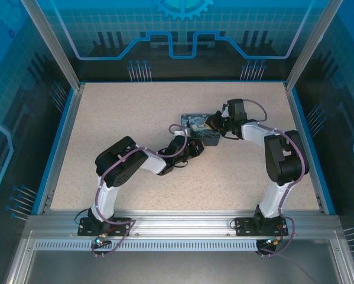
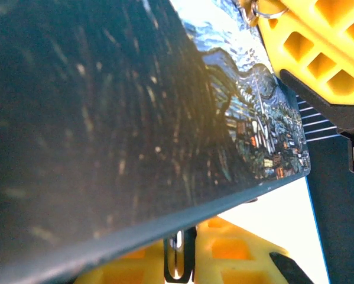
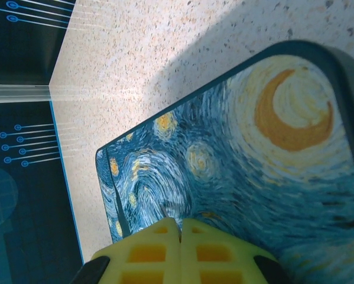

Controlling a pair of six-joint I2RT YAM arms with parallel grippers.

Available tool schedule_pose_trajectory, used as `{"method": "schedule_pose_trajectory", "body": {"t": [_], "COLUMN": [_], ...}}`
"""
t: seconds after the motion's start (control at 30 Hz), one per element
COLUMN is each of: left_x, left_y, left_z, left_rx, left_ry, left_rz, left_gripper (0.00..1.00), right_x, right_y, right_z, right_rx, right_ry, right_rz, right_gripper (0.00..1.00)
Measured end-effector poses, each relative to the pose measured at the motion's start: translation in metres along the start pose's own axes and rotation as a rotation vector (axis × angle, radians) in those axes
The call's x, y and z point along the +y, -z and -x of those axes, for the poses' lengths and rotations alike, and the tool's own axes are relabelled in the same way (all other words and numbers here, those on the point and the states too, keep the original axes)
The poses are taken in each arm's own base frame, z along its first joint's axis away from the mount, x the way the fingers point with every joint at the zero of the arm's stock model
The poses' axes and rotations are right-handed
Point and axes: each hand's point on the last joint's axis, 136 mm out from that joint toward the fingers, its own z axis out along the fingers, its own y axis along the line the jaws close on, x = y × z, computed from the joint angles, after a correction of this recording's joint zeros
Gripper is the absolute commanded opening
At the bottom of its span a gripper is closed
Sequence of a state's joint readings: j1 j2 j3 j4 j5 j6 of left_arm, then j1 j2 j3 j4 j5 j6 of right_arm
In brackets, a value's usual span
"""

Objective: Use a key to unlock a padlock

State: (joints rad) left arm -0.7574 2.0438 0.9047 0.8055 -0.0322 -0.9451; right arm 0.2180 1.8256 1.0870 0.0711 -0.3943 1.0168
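The padlock cannot be placed for sure, nor can its heading or its long axis; too little of it can be told apart from the things around it. Nearest, a ribbed aluminium rail (image 1: 182, 228) carries both arm bases. Beyond it, the left gripper (image 2: 179, 257) lies just beside the near-left corner of a flat, dark-blue rectangular box (image 1: 195, 125) printed with a swirling yellow-and-blue night sky. Its yellow plastic fingers (image 2: 236, 263) stand close together with a slim, dark-edged slot between them, and whether anything is pinched there cannot be told. The box's dark side wall looms close over those fingers in the left wrist view. At the far end of the lid in that view, a thin silvery metal ring (image 2: 265, 9) sits against a yellow finger of the other arm. Whether this ring belongs to the padlock or the key cannot be told. The right gripper (image 3: 179, 228) reaches in from the right and hangs over the painted lid with its yellow fingers pressed together; whether they touch the lid is unclear. The box lies with its long side running left to right on a speckled beige table (image 1: 123, 112), near the middle and towards the back. A blue strip (image 1: 61, 142) edges the table, and dark-blue printed panels (image 1: 182, 35) wall it in on the left, right and far sides.
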Motion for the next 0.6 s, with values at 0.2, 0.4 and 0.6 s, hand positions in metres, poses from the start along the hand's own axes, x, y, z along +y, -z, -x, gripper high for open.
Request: {"method": "schedule_pose_trajectory", "body": {"t": [0.2,0.4,0.6], "left_x": [-0.008,-0.009,0.002], "left_y": [0.022,0.038,0.041], "left_z": [-0.002,0.002,-0.003], "left_rx": [0.039,0.059,0.101], "left_ry": [0.035,0.066,0.078], "left_rz": [-0.027,-0.031,0.001], "left_gripper": [0.00,0.00,0.00], "right_x": [0.004,0.025,0.035], "right_y": [0.015,0.054,0.099], "right_z": [-0.005,-0.011,-0.038], "right_rx": [-0.012,-0.053,-0.066], "right_ry": [0.008,0.054,0.116], "right_rz": [0.013,0.081,0.160], "right_gripper": [0.00,0.00,0.00]}}
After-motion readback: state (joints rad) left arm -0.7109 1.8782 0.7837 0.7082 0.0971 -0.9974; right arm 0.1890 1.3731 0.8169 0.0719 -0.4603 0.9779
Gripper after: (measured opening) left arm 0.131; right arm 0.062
